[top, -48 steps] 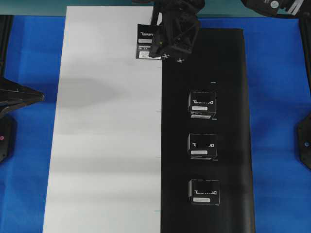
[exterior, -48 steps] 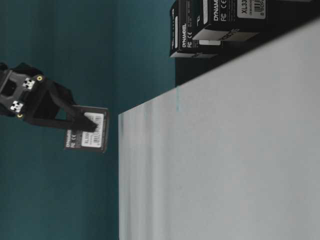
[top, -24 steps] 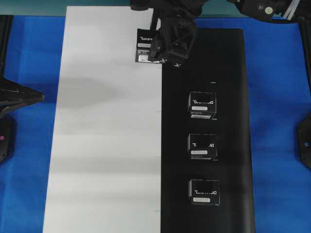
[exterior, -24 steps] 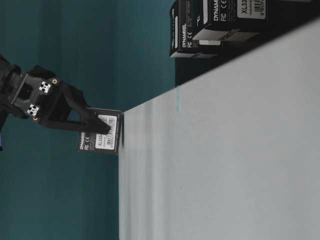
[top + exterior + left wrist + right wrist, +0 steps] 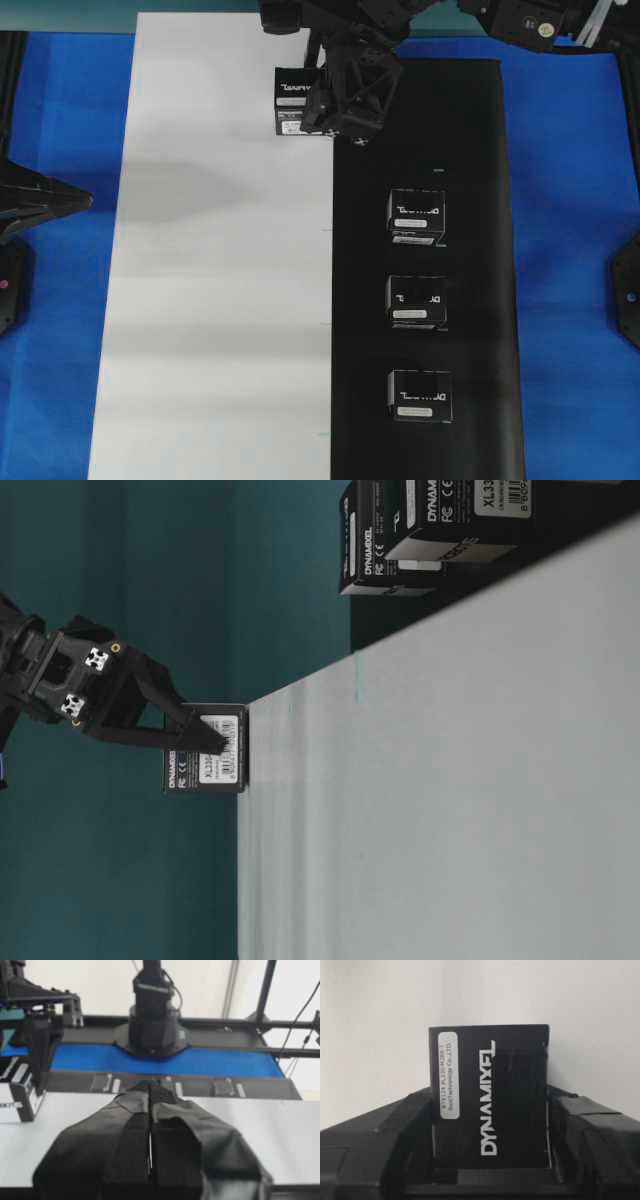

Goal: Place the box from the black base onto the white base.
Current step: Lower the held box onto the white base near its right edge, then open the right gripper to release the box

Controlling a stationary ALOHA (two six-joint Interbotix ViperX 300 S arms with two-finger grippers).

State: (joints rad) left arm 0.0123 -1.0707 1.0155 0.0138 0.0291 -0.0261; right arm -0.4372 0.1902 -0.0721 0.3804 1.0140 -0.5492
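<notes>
The box [image 5: 291,96] [image 5: 208,764] [image 5: 490,1085] is a small black carton with white lettering. It rests flat on the white base [image 5: 220,280] at its far end, close to the seam with the black base [image 5: 475,150]. My right gripper [image 5: 305,104] [image 5: 214,746] straddles it, one finger on each side, with the pads against the carton's sides: still gripping it. In the left wrist view the box [image 5: 17,1095] shows at the far left. My left gripper [image 5: 85,200] [image 5: 150,1088] is shut and empty, over the blue cloth left of the white base.
Three look-alike boxes [image 5: 417,215] [image 5: 417,302] [image 5: 420,394] stand in a column on the black base. Blue cloth [image 5: 570,250] surrounds both panels. The right arm's base [image 5: 152,1025] stands at the right side.
My right gripper has come down with the box, setting it flat on the white base. Its jaws still grip the box. The left arm has not moved.
</notes>
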